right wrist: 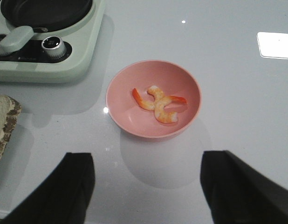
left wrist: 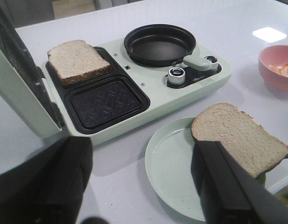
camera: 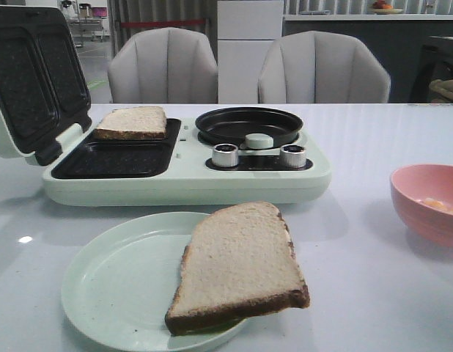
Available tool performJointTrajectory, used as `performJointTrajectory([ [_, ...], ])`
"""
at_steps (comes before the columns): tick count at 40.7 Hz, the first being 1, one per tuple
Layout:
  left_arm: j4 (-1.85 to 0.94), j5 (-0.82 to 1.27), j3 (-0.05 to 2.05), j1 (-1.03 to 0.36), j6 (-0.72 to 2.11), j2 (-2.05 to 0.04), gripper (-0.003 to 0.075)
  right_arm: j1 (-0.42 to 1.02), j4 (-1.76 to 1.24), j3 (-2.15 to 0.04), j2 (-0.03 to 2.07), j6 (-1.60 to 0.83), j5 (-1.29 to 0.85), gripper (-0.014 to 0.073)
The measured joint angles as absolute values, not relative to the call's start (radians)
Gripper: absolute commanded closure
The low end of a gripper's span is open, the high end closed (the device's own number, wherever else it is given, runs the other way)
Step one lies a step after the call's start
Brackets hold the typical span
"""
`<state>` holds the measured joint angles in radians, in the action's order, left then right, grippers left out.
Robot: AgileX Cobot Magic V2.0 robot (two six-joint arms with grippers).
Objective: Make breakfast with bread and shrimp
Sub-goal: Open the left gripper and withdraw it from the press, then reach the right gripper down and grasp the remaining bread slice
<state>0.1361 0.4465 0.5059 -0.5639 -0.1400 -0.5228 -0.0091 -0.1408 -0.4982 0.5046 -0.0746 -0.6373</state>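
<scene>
Hovering with jaws spread and empty, your left gripper sits short of the plated bread, lower right; pinch its crust edge squarely. Right gripper, likewise parted, overlooks shrimp mid-frame.

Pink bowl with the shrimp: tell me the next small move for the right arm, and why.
Probably lower the open right gripper toward the curled orange-pink shrimp in the round pink bowl. Its fingers are spread on the near side of the bowl, holding nothing, and the round black frying pan on the pale green breakfast maker holds nothing yet.
</scene>
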Motion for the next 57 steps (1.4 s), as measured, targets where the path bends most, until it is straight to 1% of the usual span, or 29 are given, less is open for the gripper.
performJointTrajectory([
  [5,0.136,0.447,0.506,-0.564,-0.140,-0.523,0.0213,-0.009,-0.161,-0.498,0.505,-0.075,-0.628,0.0011],
  [14,0.136,0.447,0.506,-0.564,-0.140,-0.523,0.0213,-0.009,-0.185,-0.498,0.505,-0.075,-0.532,0.0011],
  [23,0.136,0.447,0.506,-0.564,-0.140,-0.523,0.0213,0.009,-0.336,-0.510,0.558,-0.082,-0.551,0.0011],
  [29,0.136,0.447,0.506,-0.564,-0.140,-0.523,0.0213,0.074,-0.422,-0.549,0.678,-0.113,-0.656,0.0011],
  [35,0.136,0.447,0.506,-0.564,-0.140,-0.523,0.0213,0.184,-0.510,-0.554,0.821,-0.119,-0.681,0.0011],
  [44,0.136,0.447,0.506,-0.564,-0.140,-0.523,0.0213,0.370,-0.630,-0.556,1.039,-0.121,-0.565,0.0011],
  [49,0.136,0.447,0.506,-0.564,-0.140,-0.523,0.0213,0.446,-0.663,-0.583,1.168,-0.122,-0.500,0.0011],
  [57,0.136,0.447,0.506,-0.564,-0.140,-0.523,0.0213,0.488,-0.678,-0.675,1.362,-0.122,-0.472,0.0011],
])
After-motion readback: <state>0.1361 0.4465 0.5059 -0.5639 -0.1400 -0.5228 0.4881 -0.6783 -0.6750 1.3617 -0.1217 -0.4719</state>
